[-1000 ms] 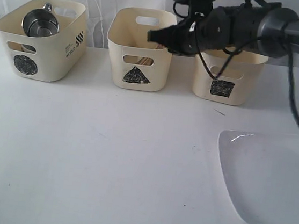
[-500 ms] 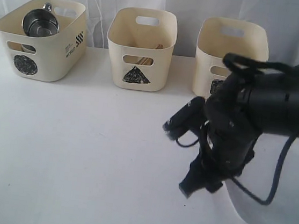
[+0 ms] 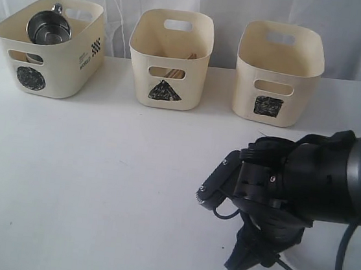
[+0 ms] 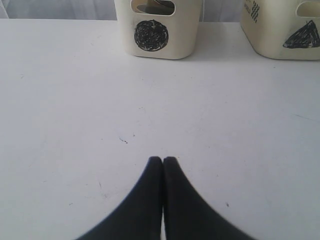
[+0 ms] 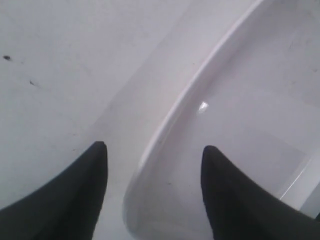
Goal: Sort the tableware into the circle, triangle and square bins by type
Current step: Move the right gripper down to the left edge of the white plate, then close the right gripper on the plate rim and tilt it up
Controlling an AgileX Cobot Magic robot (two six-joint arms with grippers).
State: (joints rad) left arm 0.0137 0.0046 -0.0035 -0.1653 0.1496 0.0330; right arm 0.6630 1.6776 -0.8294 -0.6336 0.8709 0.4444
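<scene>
Tableware is found in two places: inside the bins at the top of the exterior view and on the counter [image 3: 96, 184] at the lower right. The white counter fills most of that view. A white plate [image 5: 240, 100] lies on it at the lower right, largely covered by the black right arm [image 3: 318, 183] bent over it. Three cream bins are lined up along the far edge: the circle bin [image 3: 63, 76] at the upper left, the triangle bin [image 3: 141, 78] in the middle and the square bin [image 3: 301, 103] to its right, each well apart from the plate. A steel mug [image 3: 48, 29] is seen tilted in the circle bin. Wooden chopsticks [image 3: 174, 73] show through the handle slot of the triangle bin. The right hand [image 5: 152, 147] is held with its fingers partly open, the plate's rim lying between them, nothing gripped; contact with the plate cannot be told. The left hand [image 4: 162, 160] is pressed together, empty, above bare counter in front of the circle bin.
</scene>
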